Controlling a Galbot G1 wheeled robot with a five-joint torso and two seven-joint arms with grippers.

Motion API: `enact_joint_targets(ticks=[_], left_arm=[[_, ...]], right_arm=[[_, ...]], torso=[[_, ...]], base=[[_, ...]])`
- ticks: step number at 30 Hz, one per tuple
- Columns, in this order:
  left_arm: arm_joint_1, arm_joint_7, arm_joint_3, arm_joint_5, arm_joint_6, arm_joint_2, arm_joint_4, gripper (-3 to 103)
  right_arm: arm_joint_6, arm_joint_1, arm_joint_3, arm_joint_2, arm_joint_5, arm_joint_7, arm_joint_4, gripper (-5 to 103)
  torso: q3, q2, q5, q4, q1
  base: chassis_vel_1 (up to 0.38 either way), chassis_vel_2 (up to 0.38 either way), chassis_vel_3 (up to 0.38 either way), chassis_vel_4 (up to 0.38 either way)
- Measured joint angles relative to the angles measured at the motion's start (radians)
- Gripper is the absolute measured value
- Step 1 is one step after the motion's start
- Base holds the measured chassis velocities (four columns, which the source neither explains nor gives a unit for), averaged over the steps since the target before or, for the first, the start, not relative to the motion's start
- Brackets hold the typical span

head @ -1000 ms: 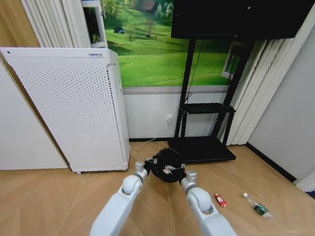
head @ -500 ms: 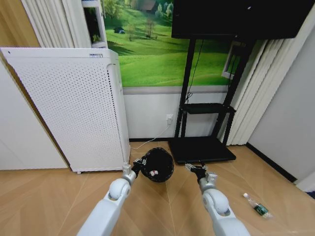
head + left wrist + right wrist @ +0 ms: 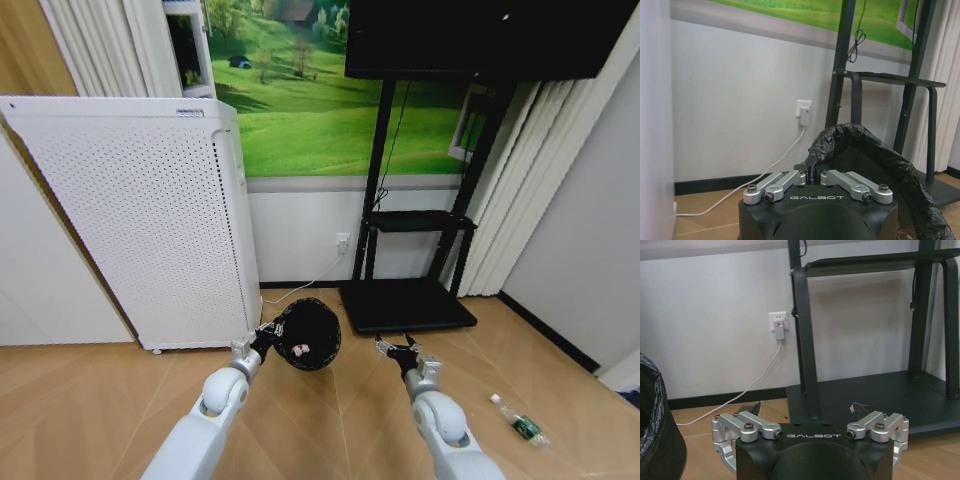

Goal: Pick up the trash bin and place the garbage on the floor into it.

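Left gripper (image 3: 262,338) clamped on rim of bin (image 3: 307,334), held off floor (image 3: 90,400) left of centre, red-and-white bits inside; right gripper (image 3: 395,348) spread wide, holding nothing, right of bin; bottle (image 3: 517,420) on floor, far right.

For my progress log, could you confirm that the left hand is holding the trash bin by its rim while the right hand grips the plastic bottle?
Not quite: the right hand is open and empty, as the right wrist view shows; the bottle lies on the floor. The left hand does hold the trash bin by its rim.
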Motion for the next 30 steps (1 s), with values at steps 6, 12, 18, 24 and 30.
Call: enact_joint_targets(ticks=[6,12,18,24,30], left_arm=[[0.001,0.001,0.002,0.001,0.000,-0.005,-0.001,7],[0.002,0.001,0.003,0.002,0.000,-0.009,0.001,7],[0.005,0.003,0.001,0.004,0.000,-0.008,0.001,7],[0.008,0.006,-0.006,0.002,-0.001,-0.008,-0.009,7],[0.011,0.009,-0.017,-0.005,-0.001,-0.002,-0.018,7]], right_arm=[[0.002,0.004,-0.001,-0.001,0.003,-0.004,-0.008,100],[0.009,0.005,-0.003,0.000,0.004,-0.009,-0.015,100],[0.002,-0.003,-0.005,0.005,0.020,-0.007,-0.014,100],[0.046,-0.048,-0.038,-0.033,0.009,-0.114,-0.069,100],[0.160,-0.067,-0.052,-0.122,-0.140,-0.380,-0.188,100]], torso=[[0.000,0.000,-0.0005,-0.0003,0.000],[0.000,0.000,-0.0002,0.0002,0.000],[0.000,0.000,-0.0006,0.0000,0.000],[0.000,0.000,0.0010,0.0000,0.000],[0.000,0.000,0.0003,-0.0007,0.000]], base=[[-0.221,-0.209,0.207,0.219],[-0.284,-0.276,0.267,0.274],[-0.341,-0.344,0.354,0.346],[-0.296,-0.306,0.301,0.305],[-0.024,-0.084,0.088,0.087]])
